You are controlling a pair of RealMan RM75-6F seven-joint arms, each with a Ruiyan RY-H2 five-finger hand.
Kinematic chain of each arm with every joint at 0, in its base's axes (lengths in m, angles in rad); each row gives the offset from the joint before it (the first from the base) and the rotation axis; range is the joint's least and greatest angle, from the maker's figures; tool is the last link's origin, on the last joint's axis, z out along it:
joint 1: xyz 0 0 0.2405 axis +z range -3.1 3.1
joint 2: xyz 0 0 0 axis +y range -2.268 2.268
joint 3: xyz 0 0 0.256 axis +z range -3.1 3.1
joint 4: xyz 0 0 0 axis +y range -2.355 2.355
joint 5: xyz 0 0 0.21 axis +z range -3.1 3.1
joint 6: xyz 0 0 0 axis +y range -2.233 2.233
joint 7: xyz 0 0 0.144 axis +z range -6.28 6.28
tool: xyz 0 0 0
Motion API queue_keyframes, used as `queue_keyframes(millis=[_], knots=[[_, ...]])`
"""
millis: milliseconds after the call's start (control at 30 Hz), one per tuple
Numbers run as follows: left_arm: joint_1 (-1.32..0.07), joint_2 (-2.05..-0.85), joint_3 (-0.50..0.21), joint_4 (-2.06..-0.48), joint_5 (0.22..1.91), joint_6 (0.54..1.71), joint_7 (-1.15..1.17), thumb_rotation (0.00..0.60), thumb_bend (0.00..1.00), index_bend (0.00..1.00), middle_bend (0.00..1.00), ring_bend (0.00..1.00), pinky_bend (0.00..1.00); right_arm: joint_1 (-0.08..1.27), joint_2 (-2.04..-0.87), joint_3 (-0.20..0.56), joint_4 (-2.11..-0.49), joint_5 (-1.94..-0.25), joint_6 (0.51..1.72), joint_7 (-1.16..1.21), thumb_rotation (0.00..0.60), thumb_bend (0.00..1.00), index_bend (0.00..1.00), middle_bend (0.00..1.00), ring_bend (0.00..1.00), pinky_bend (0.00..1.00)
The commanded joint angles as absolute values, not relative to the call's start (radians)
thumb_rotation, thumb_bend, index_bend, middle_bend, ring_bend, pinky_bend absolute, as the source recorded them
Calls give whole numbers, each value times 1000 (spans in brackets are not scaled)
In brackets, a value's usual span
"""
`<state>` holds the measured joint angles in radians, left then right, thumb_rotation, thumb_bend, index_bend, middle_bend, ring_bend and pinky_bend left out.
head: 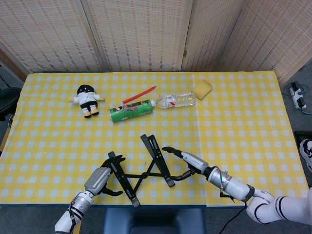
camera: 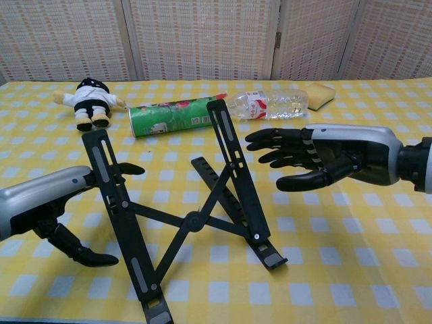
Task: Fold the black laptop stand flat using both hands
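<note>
The black laptop stand (head: pixel 141 168) stands unfolded near the table's front edge, its two rails (camera: pixel 233 169) tilted up and joined by crossed struts (camera: pixel 192 219). My left hand (camera: pixel 47 202) is at the outer side of the left rail, fingers (camera: pixel 129 168) reaching behind it and thumb low, gripping nothing. My right hand (camera: pixel 317 155) hovers to the right of the right rail with fingers spread, a small gap away. In the head view the left hand (head: pixel 100 180) and right hand (head: pixel 187 163) flank the stand.
Further back lie a plush doll (head: pixel 87 100), a green can (head: pixel 130 110) on its side, a red pencil (head: pixel 139 94), a clear bottle (head: pixel 175 100) and a yellow sponge (head: pixel 203 89). The table's front edge (head: pixel 161 204) runs just below the stand.
</note>
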<state>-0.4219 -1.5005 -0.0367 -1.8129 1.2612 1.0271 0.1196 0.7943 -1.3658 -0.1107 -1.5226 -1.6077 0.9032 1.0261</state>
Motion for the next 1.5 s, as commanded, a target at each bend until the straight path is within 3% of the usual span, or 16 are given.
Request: queue_keyframes(millis=[33,533,1067,1500], knots=[[-429,-1506,-42,-1817,1252,1023,122,600,157,0,0,0,0,787,-1386,-111,-1498,-1604,895,1037,435,263,0,62,60,0],[-464,-1549,-84,-1774,1195,1077,260,600,159,0,0,0,0,770,-1446,-146,-1431,-1691,954,1148,435,262,0,66,62,0],[-482,-1495,-153,-1743,1144,1140,313,600,159,0,0,0,0,764,-1483,-156,-1430,-1722,1006,1170,433,263,0,66,64,0],[-402,-1411,-113,-1766,1213,1230,205,600,159,0,0,0,0,721,-1433,-196,-1403,-1728,1073,1199,435,262,0,66,77,0]])
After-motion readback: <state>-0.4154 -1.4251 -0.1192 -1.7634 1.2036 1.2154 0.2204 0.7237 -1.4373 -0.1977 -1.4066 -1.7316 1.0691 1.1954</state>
